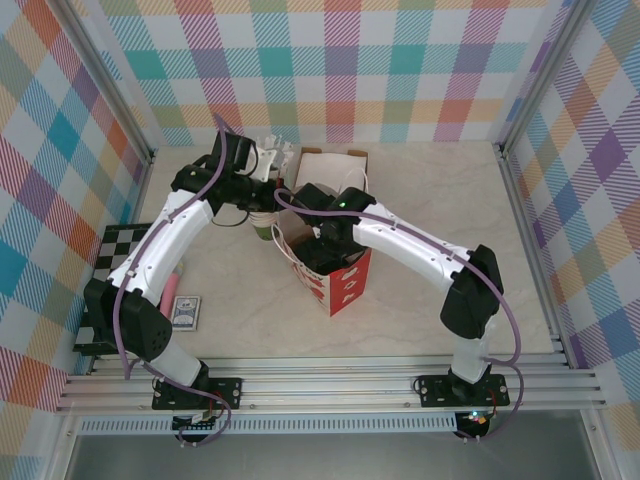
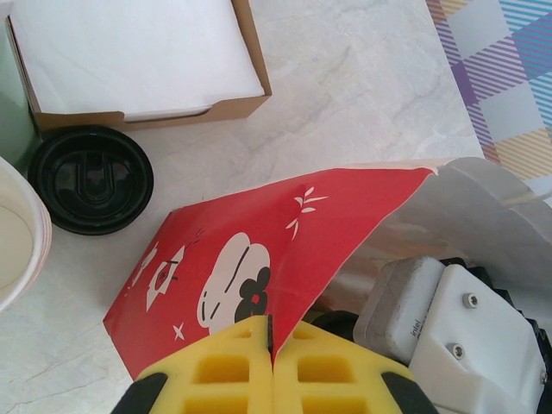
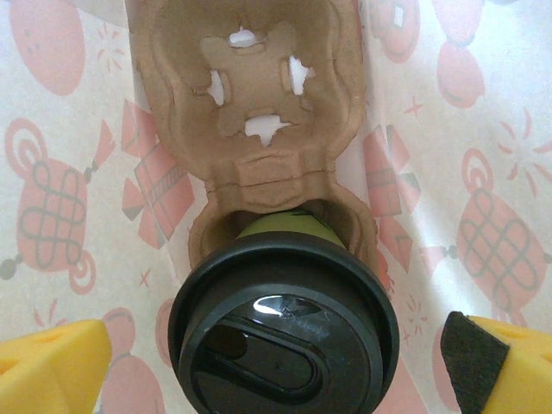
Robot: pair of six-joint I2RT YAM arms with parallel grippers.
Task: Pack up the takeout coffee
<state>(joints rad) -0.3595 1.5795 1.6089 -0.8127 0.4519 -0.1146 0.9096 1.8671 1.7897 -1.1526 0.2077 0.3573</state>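
While looking down from the right wrist, find the right gripper (image 3: 274,358) spread wide inside the red paper bag (image 3: 448,216), yellow fingers (image 3: 52,366) standing clear on either side of the takeout coffee (image 3: 285,310) and touching nothing. Place the coffee directly beneath that gripper: upright, long axis vertical, lid uppermost, seated in the near well of a pulp carrier (image 3: 250,112) on the bag's floor. Judge the right arm by far the nearer to it. Judge the coming move a grasp on the coffee, with no sideways drift against lid or bag wall. Count one coffee in the bag, one carrier, two wells: near filled, far empty.

Further out, in the left wrist view, find the left gripper (image 2: 270,345) pressed together, pinching the bag's rim and seemingly keeping its mouth open. Beyond, on the table (image 2: 362,78), count one more black lid (image 2: 90,179) seen from above, with no telling whether a cup stands under it. Count also one cream cup (image 2: 17,233) at the frame's edge and, furthest off, one kraft box (image 2: 164,110) of white napkins. From above, count two arms meeting at one bag.
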